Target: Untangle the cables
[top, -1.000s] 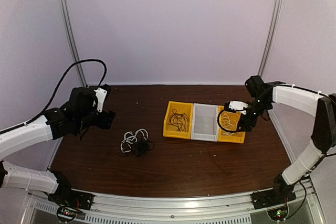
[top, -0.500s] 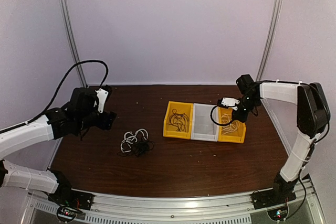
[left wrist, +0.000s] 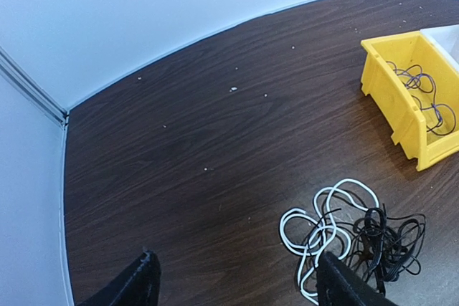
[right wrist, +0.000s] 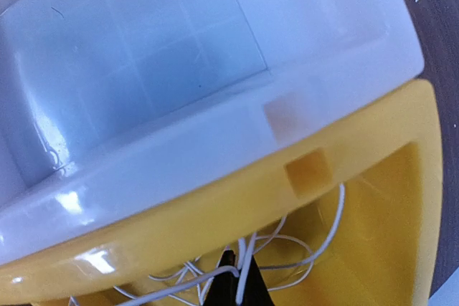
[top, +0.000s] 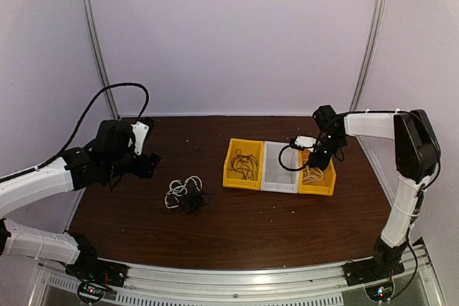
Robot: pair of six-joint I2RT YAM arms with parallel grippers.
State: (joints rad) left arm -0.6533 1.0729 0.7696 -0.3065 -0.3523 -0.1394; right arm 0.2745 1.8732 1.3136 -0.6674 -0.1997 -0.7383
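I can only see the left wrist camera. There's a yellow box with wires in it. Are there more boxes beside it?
Observer: Yes. The top view shows a white bin right next to it, then a second yellow bin.
Operator: Is the white one full of wires too?
Observer: No. In the right wrist view, the part of it that shows has nothing inside.
Operator: Where's the other arm?
Observer: The right gripper is over the second yellow bin, and its wrist view shows it pinching a white cable.
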